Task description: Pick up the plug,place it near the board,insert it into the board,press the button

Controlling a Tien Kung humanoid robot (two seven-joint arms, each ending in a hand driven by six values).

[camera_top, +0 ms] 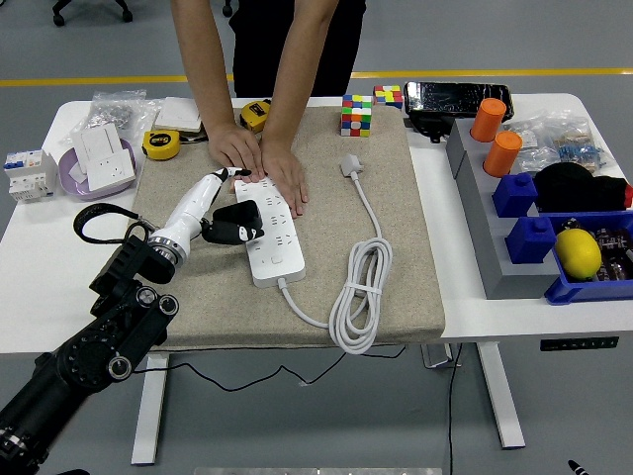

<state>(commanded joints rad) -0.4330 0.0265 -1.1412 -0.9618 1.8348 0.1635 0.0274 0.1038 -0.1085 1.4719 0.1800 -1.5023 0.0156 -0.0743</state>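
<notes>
The left hand (235, 224) is clamped on the black plug (240, 220), which sits at the left edge of the white power strip (268, 236), seemingly not yet seated. A person's hands (265, 163) pin the strip's far end. Insertion and button remain.

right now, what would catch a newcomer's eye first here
Mid-mat, the robot's left hand holds a black plug against the left side of the white power strip, whose far end a person's hands press flat. To the right, the strip's white cable lies coiled, and a colourful puzzle cube stands at the mat's far edge.
</notes>
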